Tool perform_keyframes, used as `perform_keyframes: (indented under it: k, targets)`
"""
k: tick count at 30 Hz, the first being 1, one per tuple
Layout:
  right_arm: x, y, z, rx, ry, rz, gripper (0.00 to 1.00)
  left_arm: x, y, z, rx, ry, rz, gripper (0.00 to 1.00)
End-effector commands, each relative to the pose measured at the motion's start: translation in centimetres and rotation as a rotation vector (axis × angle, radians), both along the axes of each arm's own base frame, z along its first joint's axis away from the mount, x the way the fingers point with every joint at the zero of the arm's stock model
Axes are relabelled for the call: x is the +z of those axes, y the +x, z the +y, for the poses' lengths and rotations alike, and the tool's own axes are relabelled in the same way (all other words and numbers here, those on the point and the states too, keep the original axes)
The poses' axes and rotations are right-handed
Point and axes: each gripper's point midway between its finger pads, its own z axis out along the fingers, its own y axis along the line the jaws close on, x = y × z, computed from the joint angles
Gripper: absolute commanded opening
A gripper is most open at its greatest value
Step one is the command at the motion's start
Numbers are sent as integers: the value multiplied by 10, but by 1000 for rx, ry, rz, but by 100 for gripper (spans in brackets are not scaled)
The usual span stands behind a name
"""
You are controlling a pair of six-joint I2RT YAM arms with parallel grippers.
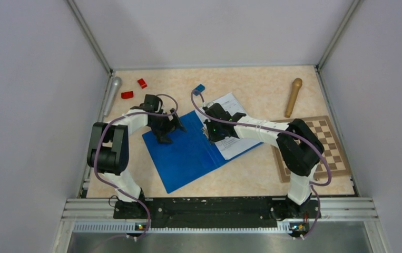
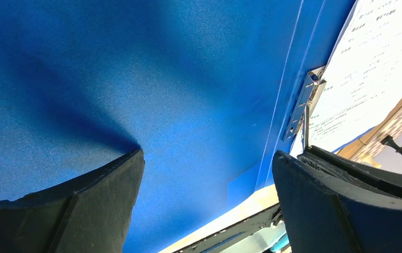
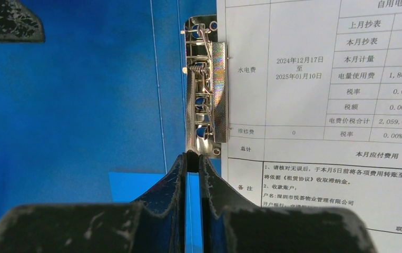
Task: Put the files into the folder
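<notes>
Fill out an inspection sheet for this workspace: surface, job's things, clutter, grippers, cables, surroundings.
Surface: beige table, flat.
Job's things: blue folder lies open; files lie on its right half, their edge at the metal clip.
Clutter: two red blocks, blue block, what look like a silver microphone and a tan microphone, chessboard.
Grippers: left gripper open over the folder's left half; right gripper shut, tips at the clip's near end, grip on it unclear.
Cables: purple cables loop along both arms.
Surroundings: pale walls on three sides, metal rail at the near edge.
</notes>
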Motion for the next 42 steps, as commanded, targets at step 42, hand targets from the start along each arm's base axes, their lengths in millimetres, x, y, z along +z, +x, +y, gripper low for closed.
perform_keyframes:
  k: [42]
  targets:
    - [-17,-30,-31,81,-48,175,20,-28,-29,24,8,176,88,99]
